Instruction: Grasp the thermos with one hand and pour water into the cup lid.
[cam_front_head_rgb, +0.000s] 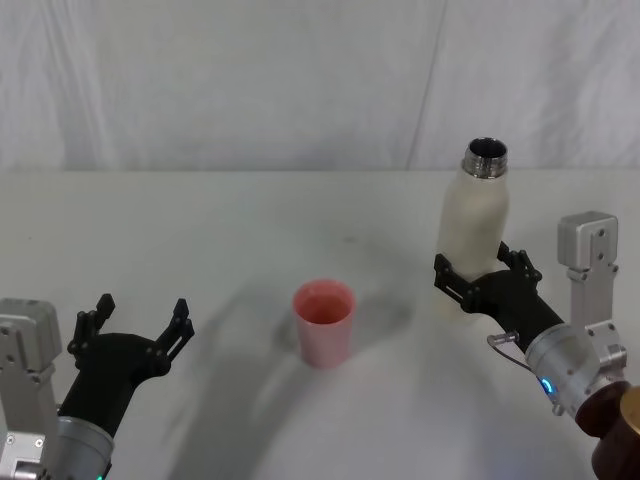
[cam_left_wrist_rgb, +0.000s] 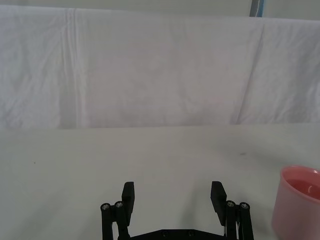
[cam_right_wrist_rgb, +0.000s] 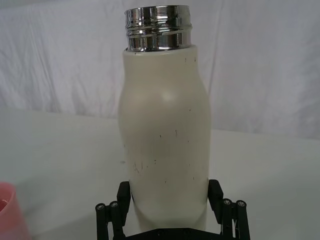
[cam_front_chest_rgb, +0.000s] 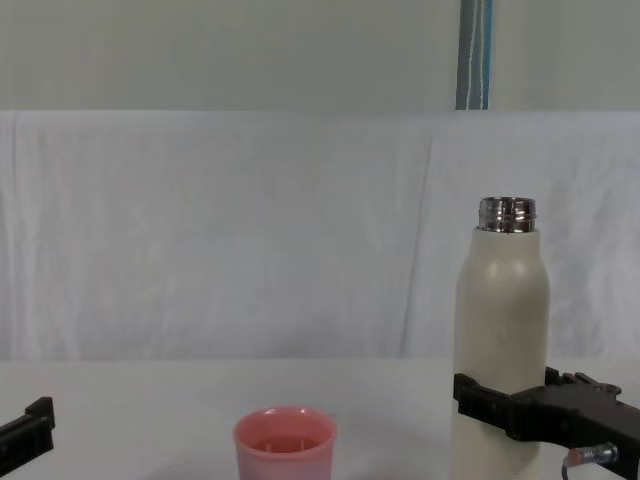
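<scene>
White cloth backs the pale surface (cam_front_head_rgb: 200, 230). On it, the thermos (cam_front_head_rgb: 475, 225) stands upright, right of the cup lid (cam_front_head_rgb: 323, 320). Right gripper (cam_front_head_rgb: 482, 268) clasps its lower body; smooth, probably heavy, so grip firmly. Left gripper (cam_front_head_rgb: 135, 322) rests open.

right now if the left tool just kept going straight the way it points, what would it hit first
Probably nothing on the table. The left tool is open and points across bare table toward the white cloth backdrop; the cup lid sits off to one side of that line.
</scene>
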